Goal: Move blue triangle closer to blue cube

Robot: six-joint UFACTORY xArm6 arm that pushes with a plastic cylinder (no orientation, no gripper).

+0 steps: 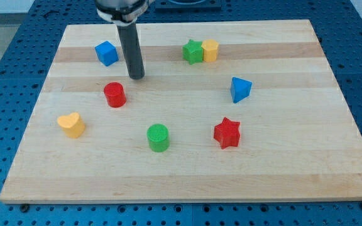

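The blue triangle (pixel 239 89) sits on the wooden board at the view's right of centre. The blue cube (pixel 106 53) sits near the board's top left. My tip (pixel 137 76) is at the end of the dark rod, just right of and below the blue cube, above and right of the red cylinder (pixel 114 95). The tip is far to the left of the blue triangle and touches no block.
A green star (pixel 193 51) and a yellow block (pixel 210 50) touch each other at the top centre. A red star (pixel 227 132), a green cylinder (pixel 158 137) and a yellow heart (pixel 71 125) lie along the lower part. The board's edge (pixel 187 199) borders blue perforated table.
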